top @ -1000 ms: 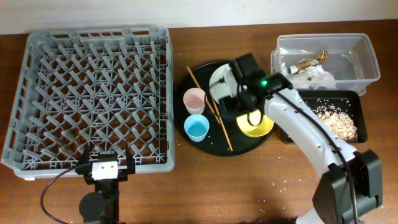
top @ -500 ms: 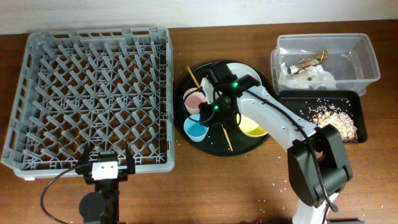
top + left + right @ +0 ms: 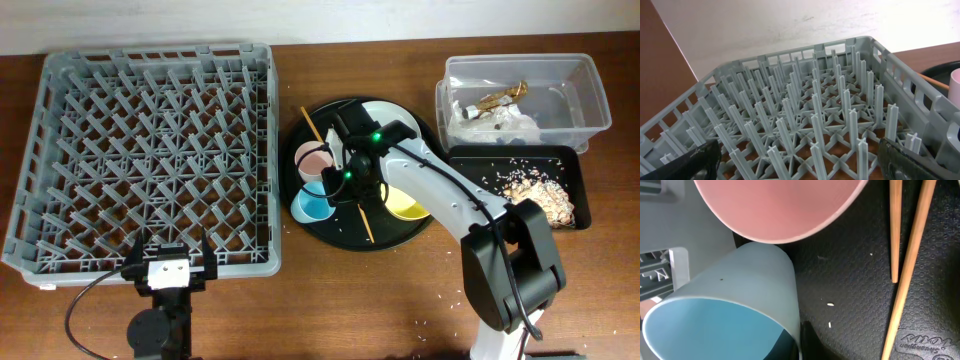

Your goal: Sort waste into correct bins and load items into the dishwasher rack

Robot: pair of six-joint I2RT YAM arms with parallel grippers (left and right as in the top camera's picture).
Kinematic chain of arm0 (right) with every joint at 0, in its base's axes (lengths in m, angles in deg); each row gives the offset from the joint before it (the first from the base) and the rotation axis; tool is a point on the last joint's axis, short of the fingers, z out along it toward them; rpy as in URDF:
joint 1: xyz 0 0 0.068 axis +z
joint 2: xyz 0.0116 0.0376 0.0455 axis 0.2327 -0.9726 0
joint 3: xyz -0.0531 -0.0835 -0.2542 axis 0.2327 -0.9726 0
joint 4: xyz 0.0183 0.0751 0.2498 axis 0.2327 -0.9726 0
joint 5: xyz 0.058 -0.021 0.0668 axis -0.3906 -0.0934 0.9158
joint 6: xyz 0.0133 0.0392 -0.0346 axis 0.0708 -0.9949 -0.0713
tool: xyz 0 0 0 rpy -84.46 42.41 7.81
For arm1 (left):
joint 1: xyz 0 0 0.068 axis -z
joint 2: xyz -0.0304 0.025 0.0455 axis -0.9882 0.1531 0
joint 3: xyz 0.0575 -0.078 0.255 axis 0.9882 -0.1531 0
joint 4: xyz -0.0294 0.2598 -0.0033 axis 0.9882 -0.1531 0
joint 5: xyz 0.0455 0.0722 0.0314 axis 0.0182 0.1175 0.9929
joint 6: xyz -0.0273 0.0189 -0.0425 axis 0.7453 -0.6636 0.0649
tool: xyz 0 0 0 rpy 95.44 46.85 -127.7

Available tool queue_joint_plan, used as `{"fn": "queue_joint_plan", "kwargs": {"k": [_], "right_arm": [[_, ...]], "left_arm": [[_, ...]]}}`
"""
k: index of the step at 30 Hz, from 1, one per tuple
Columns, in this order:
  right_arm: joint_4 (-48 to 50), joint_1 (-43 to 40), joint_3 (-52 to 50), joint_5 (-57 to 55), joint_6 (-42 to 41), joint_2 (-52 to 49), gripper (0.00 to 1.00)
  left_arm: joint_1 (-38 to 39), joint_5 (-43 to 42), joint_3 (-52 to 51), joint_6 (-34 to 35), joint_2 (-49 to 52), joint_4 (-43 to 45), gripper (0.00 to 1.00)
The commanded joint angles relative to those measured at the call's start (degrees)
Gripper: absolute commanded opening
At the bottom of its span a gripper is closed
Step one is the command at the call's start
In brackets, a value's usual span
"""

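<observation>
Wooden table [image 3: 400, 300], right fingers [image 3: 806, 350] pinching blue cup [image 3: 740, 290] rim, left fingers [image 3: 912, 162] spread wide

Even, diffuse light from above; a soft shadow lies along the near edge of the dishwasher rack [image 3: 150, 150]. Faint sheen on the clear tub [image 3: 590, 100]. Blue cup [image 3: 740, 285] sharp at close range; left-wrist near corners blurred.

Light blue cup [image 3: 740, 290], pink cup [image 3: 775, 205] just beside, brown chopsticks [image 3: 895, 230] near
</observation>
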Motion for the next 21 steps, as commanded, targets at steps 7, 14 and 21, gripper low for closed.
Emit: {"fn": "queue_joint_plan", "kwargs": {"k": [7, 14, 21], "right_arm": [[-5.2, -2.1, 5.6, 7.5, 4.9, 8.5, 0.04], [-7.1, -9.1, 7.8, 7.6, 7.5, 17.0, 0.04], [-7.4, -9.9, 7.7, 8.8, 9.2, 17.2, 0.04]], "left_arm": [[-0.3, -0.4, -0.3, -0.9, -0.4, 0.0, 0.99], [-0.3, -4.4, -0.3, 0.2, -0.4, 1.4, 0.99], [-0.4, -8.8, 2.8, 15.1, -0.2, 11.3, 0.99]]}}
